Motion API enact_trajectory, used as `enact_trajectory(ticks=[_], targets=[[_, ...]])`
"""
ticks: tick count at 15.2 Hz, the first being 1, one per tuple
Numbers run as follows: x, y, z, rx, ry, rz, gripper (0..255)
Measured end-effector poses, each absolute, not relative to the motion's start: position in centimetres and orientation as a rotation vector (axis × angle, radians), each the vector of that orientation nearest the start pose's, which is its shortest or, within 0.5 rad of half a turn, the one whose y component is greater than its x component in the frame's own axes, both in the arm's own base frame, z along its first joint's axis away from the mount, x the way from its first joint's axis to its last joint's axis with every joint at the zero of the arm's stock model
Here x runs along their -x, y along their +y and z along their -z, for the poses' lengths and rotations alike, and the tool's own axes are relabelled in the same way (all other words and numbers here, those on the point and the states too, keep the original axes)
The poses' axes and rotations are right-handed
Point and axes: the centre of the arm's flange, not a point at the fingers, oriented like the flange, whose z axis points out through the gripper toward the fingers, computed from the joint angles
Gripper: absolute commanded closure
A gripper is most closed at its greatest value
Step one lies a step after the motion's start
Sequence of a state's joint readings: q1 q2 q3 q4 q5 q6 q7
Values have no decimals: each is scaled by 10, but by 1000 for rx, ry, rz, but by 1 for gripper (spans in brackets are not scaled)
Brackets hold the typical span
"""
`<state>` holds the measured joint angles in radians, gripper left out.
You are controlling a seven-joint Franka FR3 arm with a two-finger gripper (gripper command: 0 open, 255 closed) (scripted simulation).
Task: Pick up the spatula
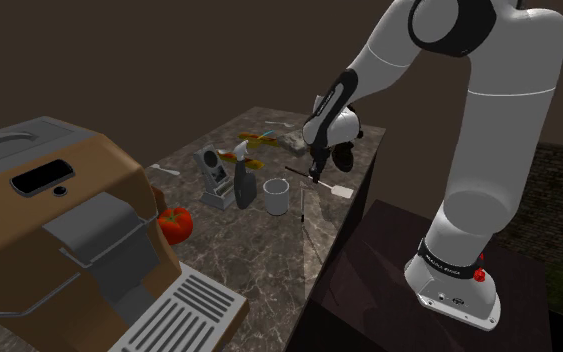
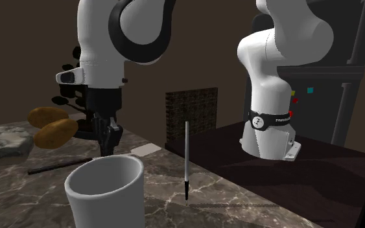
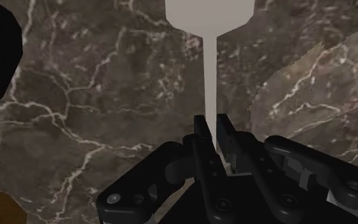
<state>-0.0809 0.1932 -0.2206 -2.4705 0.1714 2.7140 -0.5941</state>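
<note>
1. All-black two-finger pincer (image 3: pixel 210 125) is clamped on the thin pale neck of the spatula (image 3: pixel 209 70). One finger presses each side of the neck.
2. The spatula has a pale flat blade, a pale narrow neck and a black handle. In the wrist view the blade lies out past the fingertips over the dark marble counter with pale veins (image 3: pixel 75 95).
3. Shoulder view: pincer (image 1: pixel 317 178) points down near the counter (image 1: pixel 259 260) edge next to the dark box stand (image 1: pixel 369 290). The spatula (image 1: pixel 339 190) lies roughly level under it, blade toward the stand side and handle toward that view's left.
4. Second exterior view: pincer (image 2: pixel 106 144) stands upright on the spatula (image 2: pixel 143 149). The black handle runs to that view's left, low over the counter (image 2: pixel 239 201). Cannot tell whether it touches the surface.
5. Plain white round cup (image 1: pixel 276 196) stands near the pincer, apart from it. It sits in the foreground in the second exterior view (image 2: pixel 105 194).
6. Thin upright rod, pale with a black tip (image 1: pixel 302 206) (image 2: pixel 186 155), stands between cup and counter edge.
7. Grey bottle (image 1: pixel 244 186) stands just beside the cup.
8. Two brown potatoes (image 2: pixel 56 133) lie behind the pincer.
9. Red tomato (image 1: pixel 175 224) sits beside the big brown coffee machine (image 1: pixel 59 230), well apart from the spatula.
</note>
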Motion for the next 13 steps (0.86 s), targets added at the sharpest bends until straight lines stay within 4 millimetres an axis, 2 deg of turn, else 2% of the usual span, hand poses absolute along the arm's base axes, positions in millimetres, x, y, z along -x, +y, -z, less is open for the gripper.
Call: enact_trajectory(ticks=[13], targets=[[-461, -152, -290, 3127, -225, 105, 255]])
